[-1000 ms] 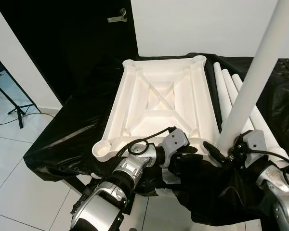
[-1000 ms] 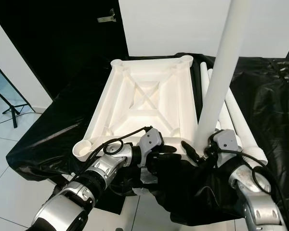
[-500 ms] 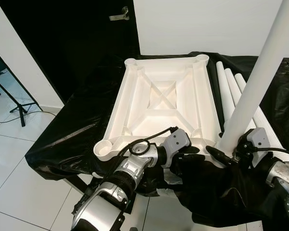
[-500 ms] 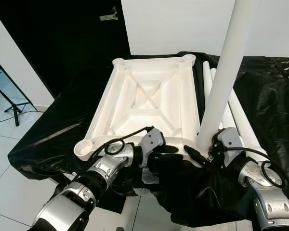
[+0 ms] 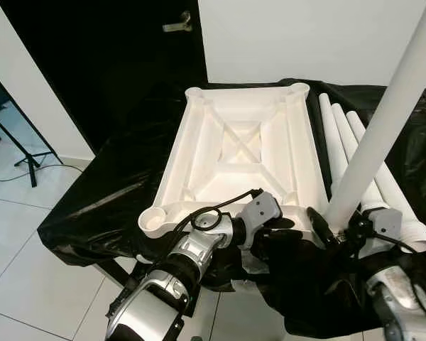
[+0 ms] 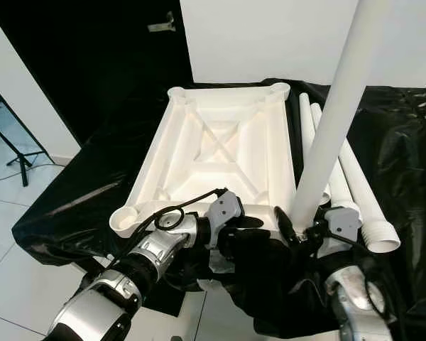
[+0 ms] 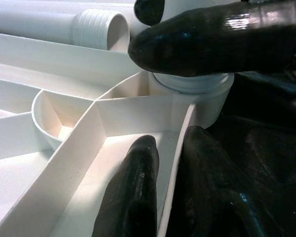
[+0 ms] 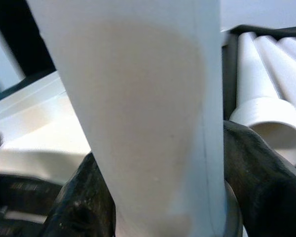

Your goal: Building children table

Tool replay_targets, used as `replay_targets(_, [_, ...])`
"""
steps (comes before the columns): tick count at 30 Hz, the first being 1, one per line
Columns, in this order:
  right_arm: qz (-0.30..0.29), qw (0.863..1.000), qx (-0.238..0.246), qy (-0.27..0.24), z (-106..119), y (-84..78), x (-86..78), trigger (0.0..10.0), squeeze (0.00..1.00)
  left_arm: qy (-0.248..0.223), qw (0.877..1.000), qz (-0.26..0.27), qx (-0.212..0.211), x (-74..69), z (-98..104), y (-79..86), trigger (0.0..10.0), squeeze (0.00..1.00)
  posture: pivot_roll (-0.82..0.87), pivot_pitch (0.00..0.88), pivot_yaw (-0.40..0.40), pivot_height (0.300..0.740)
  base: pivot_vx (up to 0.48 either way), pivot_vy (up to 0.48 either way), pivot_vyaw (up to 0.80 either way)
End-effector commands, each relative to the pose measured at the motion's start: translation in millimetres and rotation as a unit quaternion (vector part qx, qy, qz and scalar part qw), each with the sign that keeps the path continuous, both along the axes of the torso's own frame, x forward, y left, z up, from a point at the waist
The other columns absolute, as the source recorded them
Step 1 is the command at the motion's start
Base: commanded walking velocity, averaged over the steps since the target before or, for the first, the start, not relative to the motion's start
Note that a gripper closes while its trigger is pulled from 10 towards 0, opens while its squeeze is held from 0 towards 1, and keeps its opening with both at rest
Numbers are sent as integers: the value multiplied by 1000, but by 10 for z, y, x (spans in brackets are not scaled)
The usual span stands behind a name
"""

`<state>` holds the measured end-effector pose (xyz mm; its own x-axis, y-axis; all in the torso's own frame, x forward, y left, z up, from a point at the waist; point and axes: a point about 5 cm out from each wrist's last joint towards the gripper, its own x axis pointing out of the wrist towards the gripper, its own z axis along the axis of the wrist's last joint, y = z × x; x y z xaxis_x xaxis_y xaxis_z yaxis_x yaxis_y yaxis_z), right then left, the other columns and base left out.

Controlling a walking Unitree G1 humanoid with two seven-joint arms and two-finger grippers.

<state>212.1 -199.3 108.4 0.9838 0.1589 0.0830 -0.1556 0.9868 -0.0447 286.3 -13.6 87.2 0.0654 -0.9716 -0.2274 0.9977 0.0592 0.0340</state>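
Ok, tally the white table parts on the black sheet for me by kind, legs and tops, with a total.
Upside-down white plastic tabletop: 1
White plastic tube leg standing in the near right corner socket, gripped by the right hand: 1
Loose white tube legs lying to the tabletop's right: 3
Total: 5 parts

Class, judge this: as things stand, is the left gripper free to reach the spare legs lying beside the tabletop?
Probably not: the left gripper is clamped on the tabletop rim, and the upright leg held by the right gripper stands before the spare legs.
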Motion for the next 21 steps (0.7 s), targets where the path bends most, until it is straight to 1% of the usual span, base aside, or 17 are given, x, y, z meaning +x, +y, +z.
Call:
replay_targets(1, [-10, 999, -5, 32, -118, -25, -64, 0, 0, 80, 994, -69, 40, -219, -307, 90, 10000, 0, 74, 0, 52, 740, 0, 0, 0])
replay_targets(2, [-10, 999, -5, 32, -118, -25, -64, 0, 0, 80, 994, -69, 40, -219, -307, 90, 10000, 0, 74, 0, 52, 740, 0, 0, 0])
replay_targets(3, [-46, 999, -6, 27, -120, -30, -72, 0, 0, 81, 993, -69, 41, -223, -313, 97, 10000, 0, 70, 0, 56, 740, 0, 0, 0])
replay_targets(4, [-46, 999, -6, 27, -120, -30, -72, 0, 0, 81, 993, -69, 41, -223, -313, 97, 10000, 0, 70, 0, 56, 740, 0, 0, 0])
replay_targets(5, [-58, 998, -13, 25, -114, -26, -46, 1725, 0, 81, 993, -70, 42, -223, -314, 97, 10000, 0, 67, 0, 58, 740, 0, 0, 0])
replay_targets(8, [-58, 998, -13, 25, -114, -26, -46, 1725, 0, 81, 993, -70, 42, -223, -314, 97, 10000, 0, 67, 0, 58, 740, 0, 0, 0])
replay_targets(9, [-58, 998, -22, 22, -102, -21, -22, 10000, 0, 81, 993, -70, 42, -222, -312, 94, 10000, 0, 65, 0, 59, 740, 0, 0, 0])
replay_targets(10, [-58, 998, -22, 22, -102, -21, -22, 10000, 0, 81, 993, -70, 42, -222, -312, 94, 10000, 0, 65, 0, 59, 740, 0, 0, 0])
replay_targets(11, [-42, 998, -36, 7, -32, -62, 42, 10000, 1000, 81, 993, -70, 42, -222, -310, 87, 10000, 0, 60, 0, 59, 740, 0, 0, 0])
replay_targets(13, [-42, 998, -36, 7, -32, -62, 42, 10000, 1000, 81, 993, -70, 42, -222, -310, 87, 10000, 0, 60, 0, 59, 740, 0, 0, 0])
replay_targets(14, [-22, 999, -45, -4, 32, -90, 93, 10000, 1000, 81, 993, -71, 41, -223, -309, 82, 10000, 0, 56, 0, 59, 740, 0, 0, 0])
replay_targets(15, [17, 998, -55, -10, 94, -94, 138, 10000, 941, 82, 993, -72, 41, -228, -311, 77, 10000, 0, 56, 0, 57, 740, 0, 0, 0])
replay_targets(16, [53, 997, -63, -8, 127, -83, 166, 10000, 941, 82, 993, -72, 41, -232, -312, 75, 10000, 0, 56, 0, 57, 740, 0, 0, 0])
replay_targets(17, [93, 993, -69, 0, 139, -60, 176, 10000, 0, 82, 993, -72, 40, -234, -314, 73, 10000, 0, 58, 0, 55, 740, 0, 0, 0])
replay_targets(18, [93, 993, -69, 0, 139, -60, 176, 10000, 0, 82, 993, -72, 40, -234, -314, 73, 10000, 0, 58, 0, 55, 740, 0, 0, 0])
replay_targets(19, [118, 990, -73, 5, 143, -47, 179, 10000, 0, 82, 993, -72, 40, -235, -315, 71, 10000, 0, 58, 0, 55, 740, 0, 0, 0])
replay_targets(21, [131, 988, -80, 7, 147, -41, 174, 10000, 0, 82, 993, -72, 40, -236, -314, 69, 10000, 0, 61, 0, 53, 740, 0, 0, 0])
